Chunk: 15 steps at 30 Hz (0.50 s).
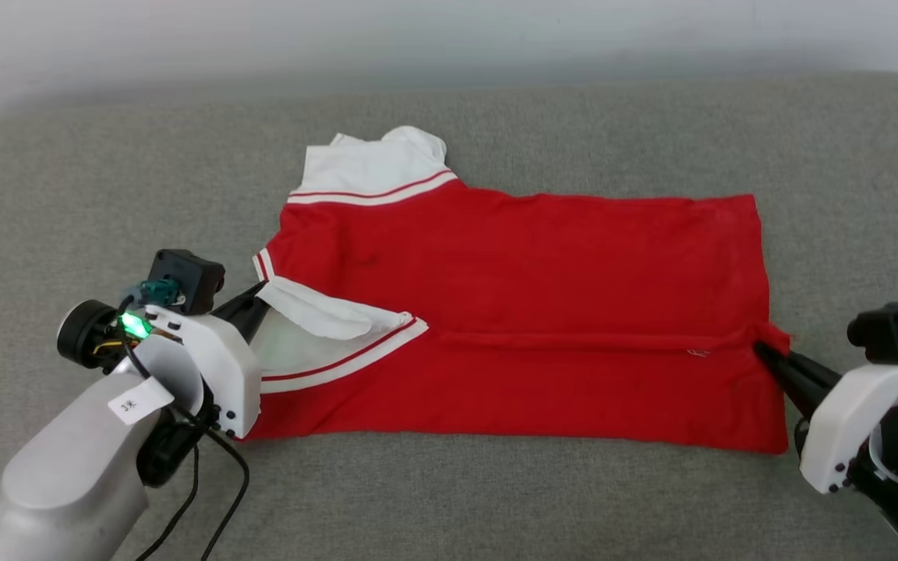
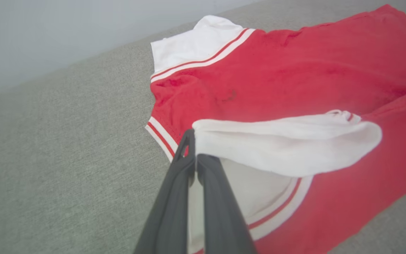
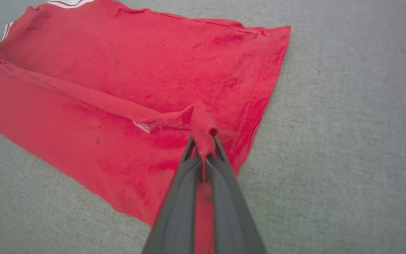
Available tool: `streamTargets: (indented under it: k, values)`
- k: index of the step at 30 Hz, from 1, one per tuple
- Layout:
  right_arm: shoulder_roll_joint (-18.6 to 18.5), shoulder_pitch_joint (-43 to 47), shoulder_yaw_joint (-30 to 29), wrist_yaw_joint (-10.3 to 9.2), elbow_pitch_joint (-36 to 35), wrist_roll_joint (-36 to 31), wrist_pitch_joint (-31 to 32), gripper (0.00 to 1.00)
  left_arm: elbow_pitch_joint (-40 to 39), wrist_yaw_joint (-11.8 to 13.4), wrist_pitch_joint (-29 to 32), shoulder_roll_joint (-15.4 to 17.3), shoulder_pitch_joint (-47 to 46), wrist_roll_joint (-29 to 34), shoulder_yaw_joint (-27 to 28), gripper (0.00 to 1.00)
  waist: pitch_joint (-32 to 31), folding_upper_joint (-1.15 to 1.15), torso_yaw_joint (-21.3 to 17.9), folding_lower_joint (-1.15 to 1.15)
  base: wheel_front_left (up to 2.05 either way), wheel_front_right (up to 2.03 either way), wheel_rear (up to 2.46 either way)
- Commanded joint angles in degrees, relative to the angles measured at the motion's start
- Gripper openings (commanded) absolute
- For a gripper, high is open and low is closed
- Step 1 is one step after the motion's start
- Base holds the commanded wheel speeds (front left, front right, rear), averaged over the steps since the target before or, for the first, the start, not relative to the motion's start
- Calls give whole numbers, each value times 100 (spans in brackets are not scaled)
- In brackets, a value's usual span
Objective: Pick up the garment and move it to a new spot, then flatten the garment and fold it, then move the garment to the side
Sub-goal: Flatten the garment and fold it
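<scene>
The garment [image 1: 527, 257], a red jersey with white sleeves and striped trim, lies spread across the grey cushion, its near long edge folded over along a crease. At the shirt's left end my left gripper [image 1: 256, 300] is shut on the white near sleeve, which it holds lifted and curled over the red body [image 2: 287, 141]. My right gripper [image 1: 765, 352] pinches a bunched bit of red hem at the right end; the right wrist view shows the fabric [image 3: 203, 137] squeezed between both dark fingers [image 3: 224, 176]. The far sleeve [image 1: 375, 167] lies flat at the back.
The grey fabric surface [image 1: 496, 499] stretches wide on every side of the shirt. A pale wall [image 1: 449, 39] runs behind its far edge. A black cable [image 1: 223, 483] hangs from my left forearm.
</scene>
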Motion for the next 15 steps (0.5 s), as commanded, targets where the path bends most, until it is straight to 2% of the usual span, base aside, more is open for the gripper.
streamTargets:
  k: [1,8,15]
  values:
    - [34,-128,33,-7,40,19,20,0,95,-39,-16,-25,-93,44,-26,0,152,0,-48,-2,0,0,0]
    - [145,-691,371,-7,640,71,97,0,1119,-362,-44,-358,-479,94,-222,0,461,0,-75,-2,0,0,0]
    - [273,-920,747,-7,1197,88,68,0,2061,-552,-214,-721,-549,-18,-441,0,541,0,-98,-2,0,0,0]
